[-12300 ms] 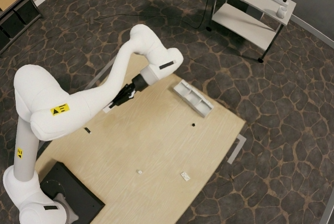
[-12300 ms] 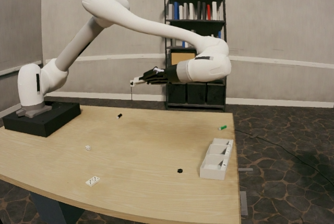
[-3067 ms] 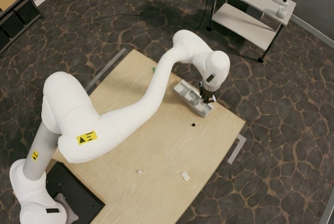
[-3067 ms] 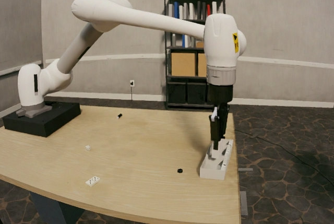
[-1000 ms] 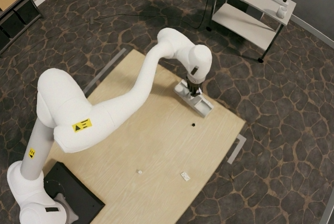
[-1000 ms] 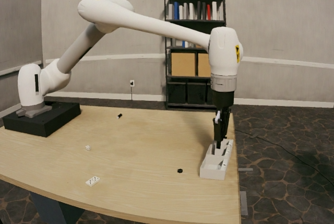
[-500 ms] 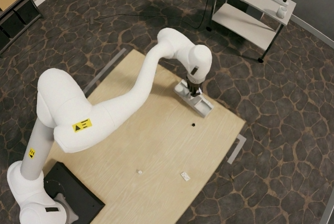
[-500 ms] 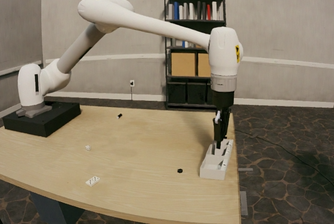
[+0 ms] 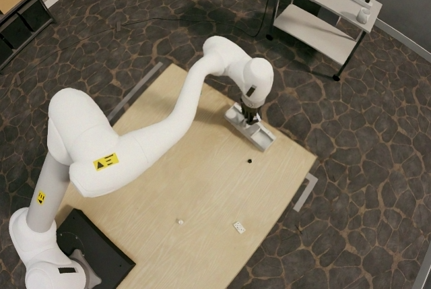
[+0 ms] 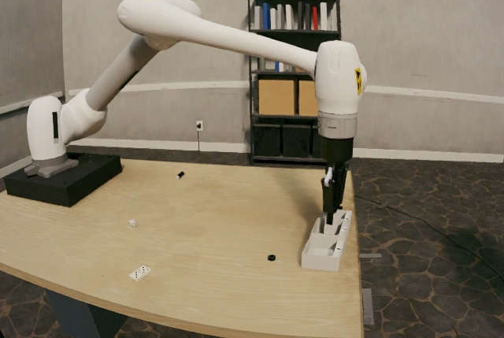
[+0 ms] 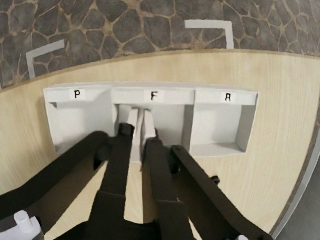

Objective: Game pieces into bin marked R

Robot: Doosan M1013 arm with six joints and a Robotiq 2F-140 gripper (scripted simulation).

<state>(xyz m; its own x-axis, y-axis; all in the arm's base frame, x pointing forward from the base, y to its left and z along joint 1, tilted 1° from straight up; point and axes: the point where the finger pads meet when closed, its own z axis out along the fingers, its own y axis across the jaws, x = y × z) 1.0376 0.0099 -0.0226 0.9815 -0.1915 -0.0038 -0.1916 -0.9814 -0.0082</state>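
Beside the bin tray (image 10: 315, 261) lies a black ring (image 10: 271, 258).

Three joined bins (image 11: 152, 92) — one die (image 9: 180, 221), one domino (image 9: 239, 227).

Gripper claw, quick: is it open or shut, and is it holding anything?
Gripper: shut, holding nothing, its fingers dipping into the middle compartment of the white bin.
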